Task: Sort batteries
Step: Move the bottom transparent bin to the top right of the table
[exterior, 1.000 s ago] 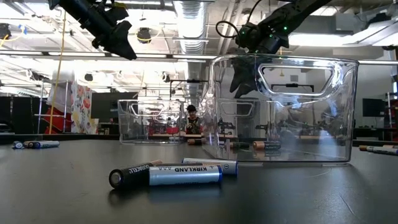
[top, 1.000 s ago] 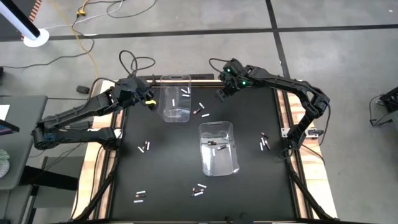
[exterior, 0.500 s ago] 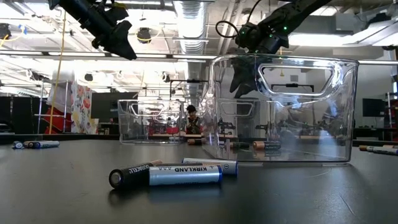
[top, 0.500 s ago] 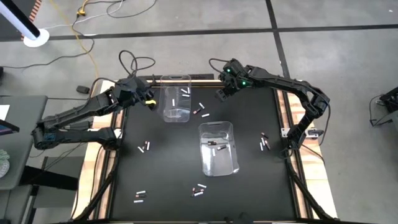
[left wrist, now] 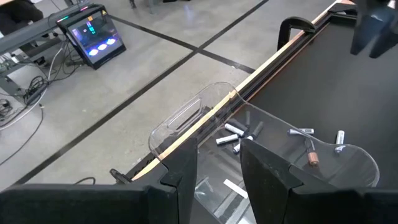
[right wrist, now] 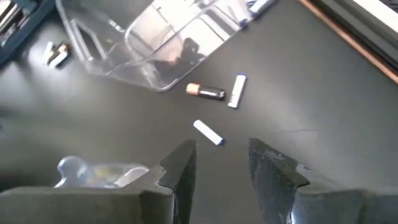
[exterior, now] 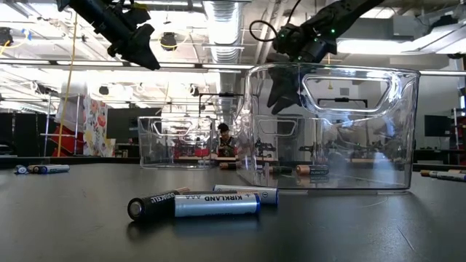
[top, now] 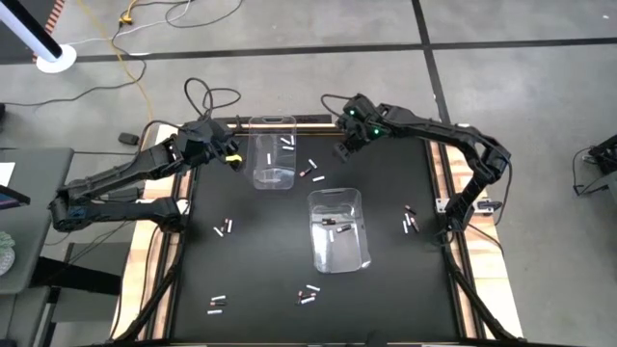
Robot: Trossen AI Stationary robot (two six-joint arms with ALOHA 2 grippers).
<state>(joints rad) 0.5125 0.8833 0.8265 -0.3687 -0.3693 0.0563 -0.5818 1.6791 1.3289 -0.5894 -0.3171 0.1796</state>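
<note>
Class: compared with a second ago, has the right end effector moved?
Yes, slightly: in the high view the right end effector shifted left, toward the far clear bin.

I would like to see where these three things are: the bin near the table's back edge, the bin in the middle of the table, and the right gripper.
back bin (top: 273, 179), high view, on its near rim.
middle bin (top: 337, 262), high view, on its bare floor.
right gripper (top: 342, 150), high view, between its fingertips.

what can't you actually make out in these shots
- High view: the batteries are too small to tell types apart.
- Right wrist view: the dark fingers cover the mat just below the right gripper.
</note>
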